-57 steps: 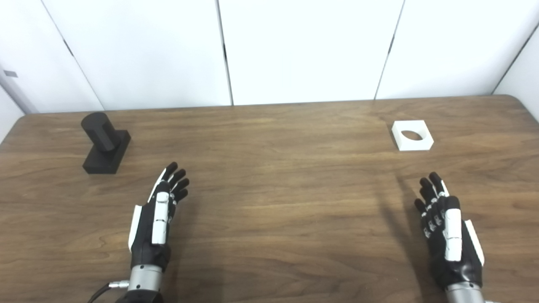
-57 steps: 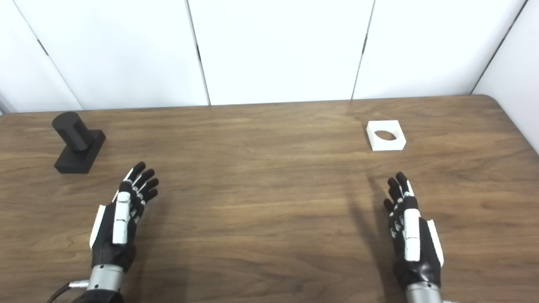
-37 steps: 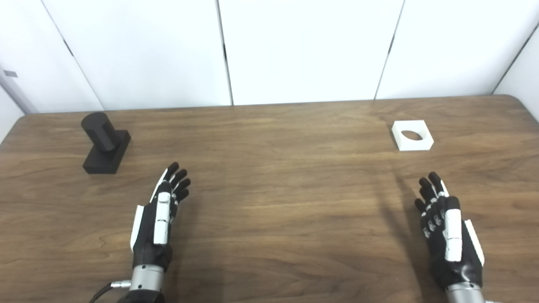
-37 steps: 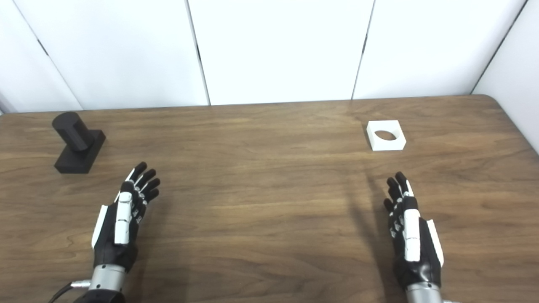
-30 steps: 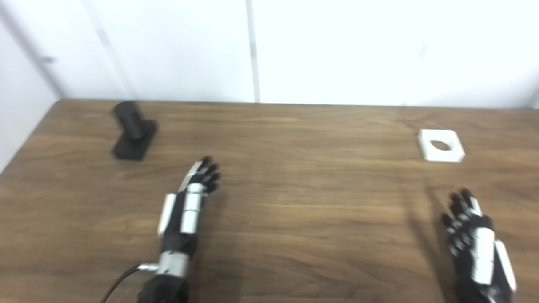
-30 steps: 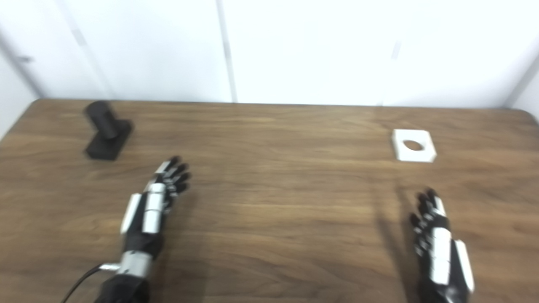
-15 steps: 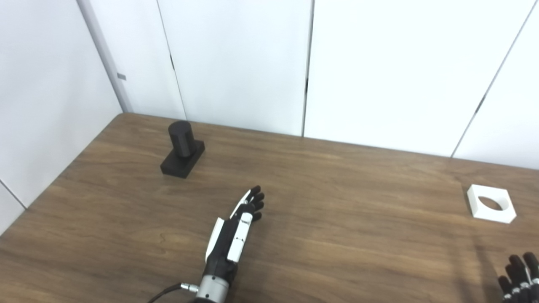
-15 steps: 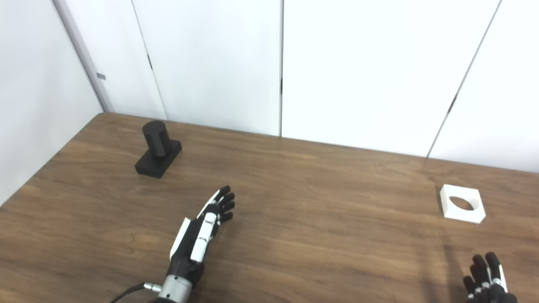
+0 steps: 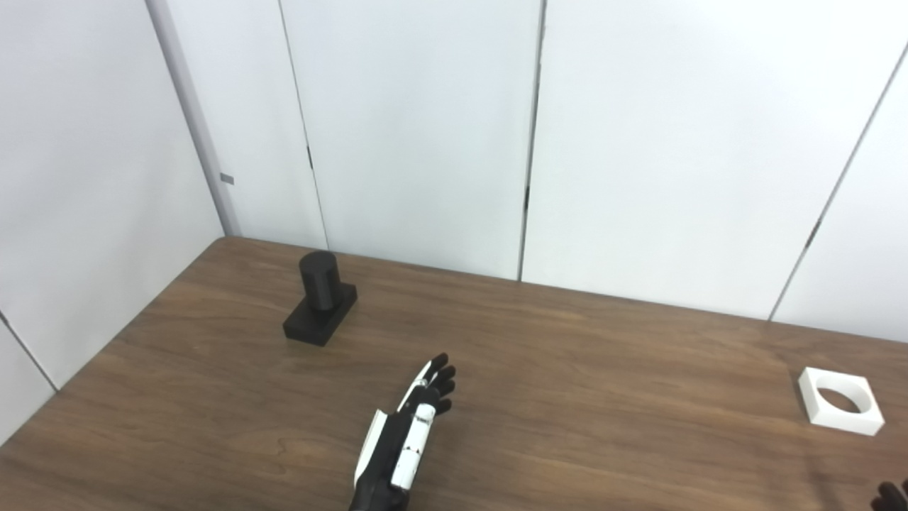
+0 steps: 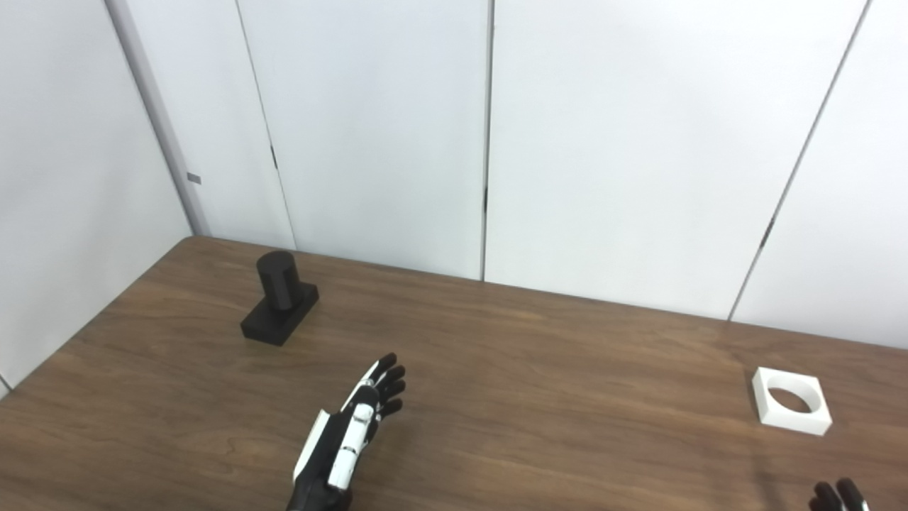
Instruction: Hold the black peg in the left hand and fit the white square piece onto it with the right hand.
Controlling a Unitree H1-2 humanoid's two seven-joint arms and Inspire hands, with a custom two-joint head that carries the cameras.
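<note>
The black peg (image 9: 319, 292), a short cylinder upright on a rectangular block, stands on the wooden table (image 9: 582, 355) at the far left, near the wall. The white square piece (image 9: 848, 424) with a round hole lies flat at the far right. My left hand (image 9: 406, 440) hovers low at the bottom centre, open, fingers pointing towards the far side, well short of the peg and to its right. Of my right hand (image 10: 838, 495) only dark fingertips show at the bottom right corner, extended, holding nothing, nearer to me than the white piece.
White wall panels (image 9: 425, 142) close off the table's far edge, and another panel (image 9: 85, 213) runs along its left edge. Bare wood lies between the peg and the white piece.
The camera has swung up and to the left, so the whole picture has shifted down and right. The right hand has slid almost out of view. Peg and white piece have not moved.
</note>
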